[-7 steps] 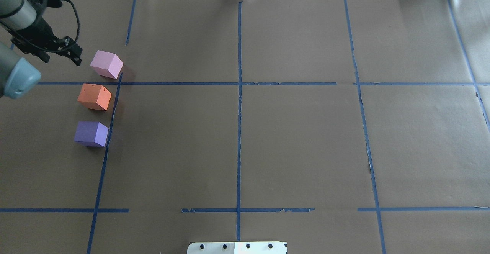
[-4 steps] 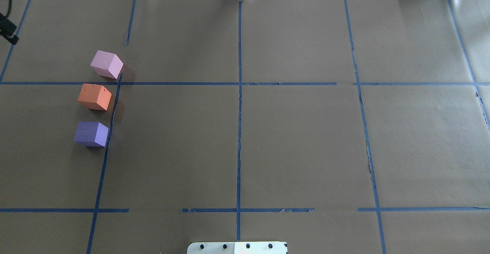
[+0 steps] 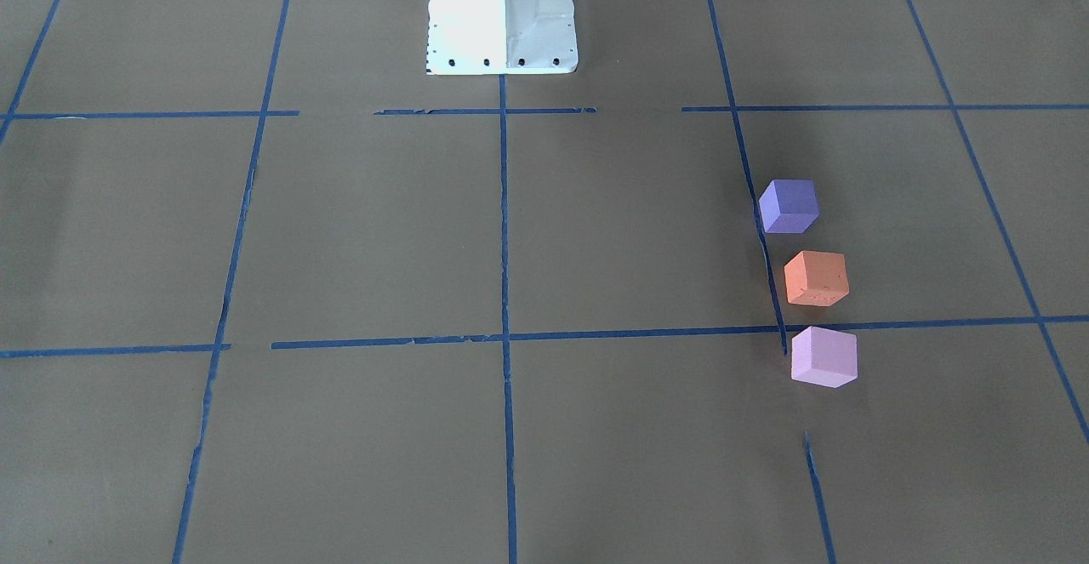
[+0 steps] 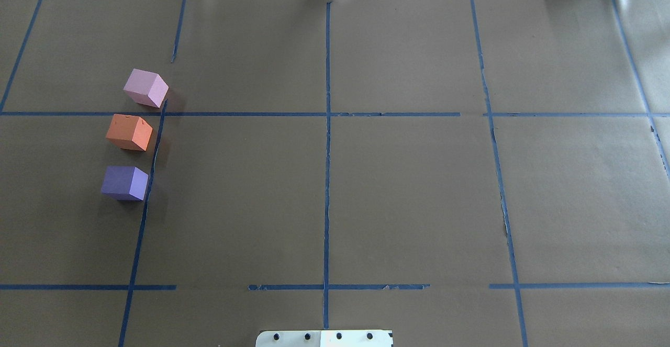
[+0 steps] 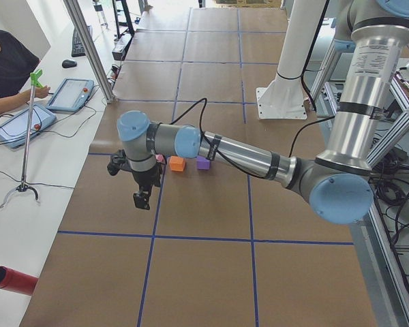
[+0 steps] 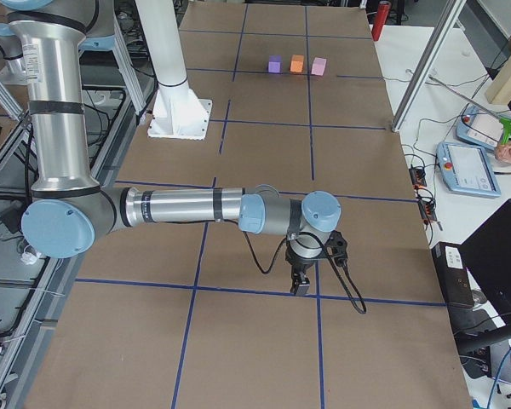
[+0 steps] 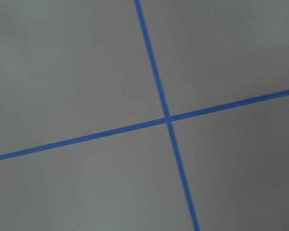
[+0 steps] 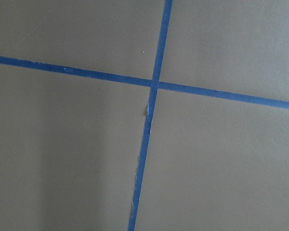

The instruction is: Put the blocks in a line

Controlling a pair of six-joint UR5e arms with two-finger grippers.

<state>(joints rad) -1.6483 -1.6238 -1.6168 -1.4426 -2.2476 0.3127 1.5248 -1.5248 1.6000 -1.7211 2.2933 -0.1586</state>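
Note:
Three blocks stand in a near-straight line on the brown paper, left of centre in the overhead view: the pale pink-lilac block point(image 4: 146, 88) farthest, the orange block point(image 4: 129, 132) in the middle, the violet-purple block point(image 4: 124, 182) nearest the robot. In the front-facing view they are the violet-purple point(image 3: 789, 206), orange point(image 3: 816, 278) and pink point(image 3: 823, 357) blocks. My left gripper point(image 5: 142, 199) hangs over the table's left end, apart from the blocks; I cannot tell if it is open. My right gripper point(image 6: 300, 285) hangs over the right end; I cannot tell its state.
Blue tape lines point(image 4: 327, 127) divide the paper into a grid. The white robot base point(image 3: 500, 11) stands at the table's near middle. An operator point(image 5: 3, 65) with tablets sits beyond the table's far side, near its middle. A red cylinder point(image 5: 10, 281) lies at the left end's edge.
My left arm has moved leftward out of the overhead view. The three blocks have not moved.

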